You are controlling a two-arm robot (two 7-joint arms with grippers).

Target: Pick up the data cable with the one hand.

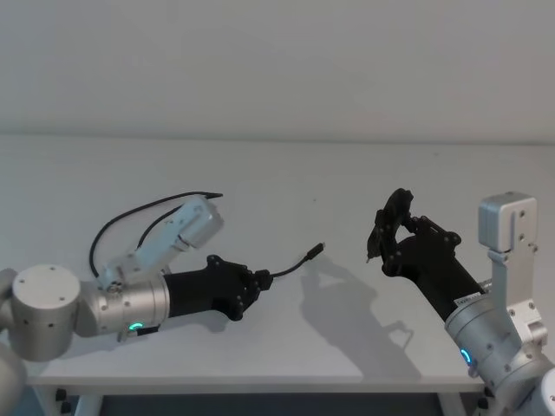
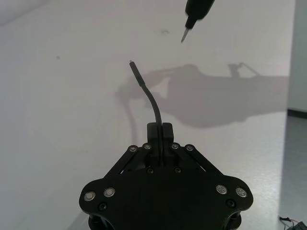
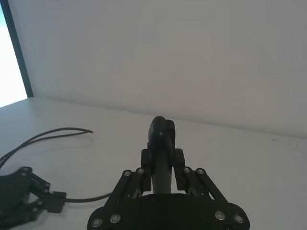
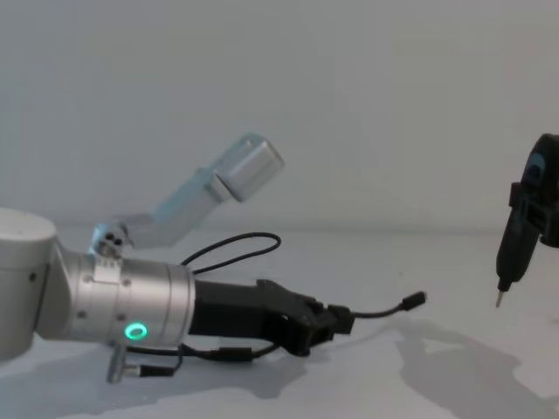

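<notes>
The cable [image 1: 293, 266] is pinched near one end by the left gripper [image 1: 260, 277] (the one with the green ring [image 4: 135, 331]). It's clamped shut on it low over the tabletop [image 1: 347, 182], left of centre. The plug end sticks out ahead in the air, and the rest loops back across the tabletop beyond that arm. The right gripper [image 1: 392, 230] hangs raised on the right, well apart, closed around a dark tool [image 4: 509, 249] with a pointed metal tip.
</notes>
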